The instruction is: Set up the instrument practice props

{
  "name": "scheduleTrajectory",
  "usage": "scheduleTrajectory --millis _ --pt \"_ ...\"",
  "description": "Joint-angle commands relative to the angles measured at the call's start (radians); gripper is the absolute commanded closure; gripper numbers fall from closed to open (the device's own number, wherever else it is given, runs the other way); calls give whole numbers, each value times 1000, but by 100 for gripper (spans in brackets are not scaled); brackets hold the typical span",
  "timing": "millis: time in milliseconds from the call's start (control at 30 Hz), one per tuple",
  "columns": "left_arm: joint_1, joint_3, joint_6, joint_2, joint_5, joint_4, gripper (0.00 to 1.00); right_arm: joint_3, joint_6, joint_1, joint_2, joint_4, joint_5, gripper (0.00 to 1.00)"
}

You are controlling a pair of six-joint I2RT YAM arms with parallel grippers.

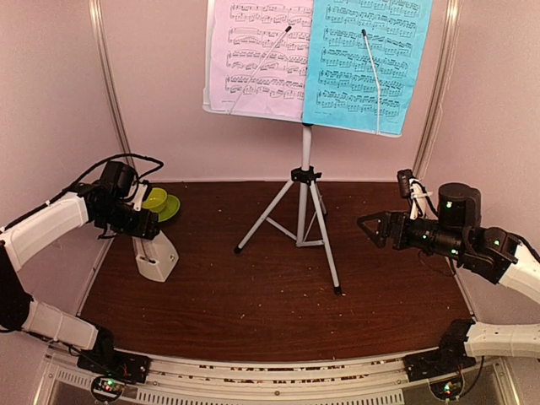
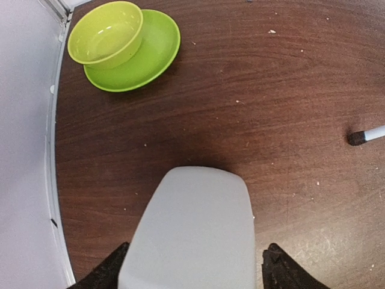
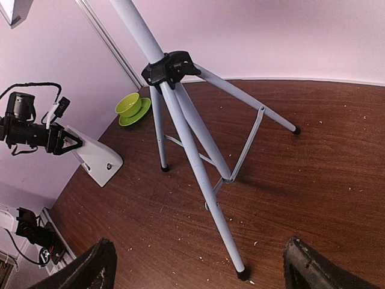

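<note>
- Where the desk [image 1: 253, 308] nears its left edge: left gripper [image 2: 195, 253], pointing down, jaws set astride the upper part of the metronome; whether they press it or stand just clear cannot be told.
- Small white pyramid metronome [image 1: 157, 258]: upright on the desk, left side, near the wall.
- Lime-green bowl [image 1: 154, 199]: sits in a matching saucer [image 1: 173, 208], just behind the metronome, at the rear left corner.
- Music stand [image 1: 305, 181]: silver tripod, all three feet on the desk, centre rear.
- Lilac sheet-music page [image 1: 257, 55]: on the stand's tray, left half, a thin retaining arm across it.
- Cyan sheet-music page [image 1: 367, 59]: right half, edge to edge with the lilac, likewise held.
- Right gripper [image 1: 369, 232]: above the desk's right side, facing the tripod, well apart from it, jaws spread wide, nothing between them.
</note>
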State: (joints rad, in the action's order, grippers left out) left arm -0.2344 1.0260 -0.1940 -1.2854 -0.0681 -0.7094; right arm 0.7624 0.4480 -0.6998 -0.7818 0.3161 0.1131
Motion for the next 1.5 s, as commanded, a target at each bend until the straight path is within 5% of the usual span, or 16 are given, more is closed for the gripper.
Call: scheduleTrajectory --millis 0,200,467,667,967,1067,1300,1467 --pt "-33 -61 -103 58 68 31 31 27 -9 -1 13 -25 -1 3" --pt "-220 -90 -273 133 -40 27 50 16 0 -1 14 -33 7 3" --pt "-555 -66 -612 110 -172 11 54 9 -6 -1 7 -32 36 2" --pt "-775 83 -707 -84 -255 4 54 -5 -14 -1 20 -27 57 2" --pt "-947 380 -812 -376 -281 -30 53 -4 -33 -3 35 13 89 1" --pt "-963 476 -813 -440 -304 -119 45 -9 -29 -3 36 7 96 1" --pt "-962 400 -709 -357 -263 15 3 1 -34 -3 30 -1 97 0" --pt "-921 198 -593 -180 -178 191 2 -1 -28 -3 43 5 89 0"
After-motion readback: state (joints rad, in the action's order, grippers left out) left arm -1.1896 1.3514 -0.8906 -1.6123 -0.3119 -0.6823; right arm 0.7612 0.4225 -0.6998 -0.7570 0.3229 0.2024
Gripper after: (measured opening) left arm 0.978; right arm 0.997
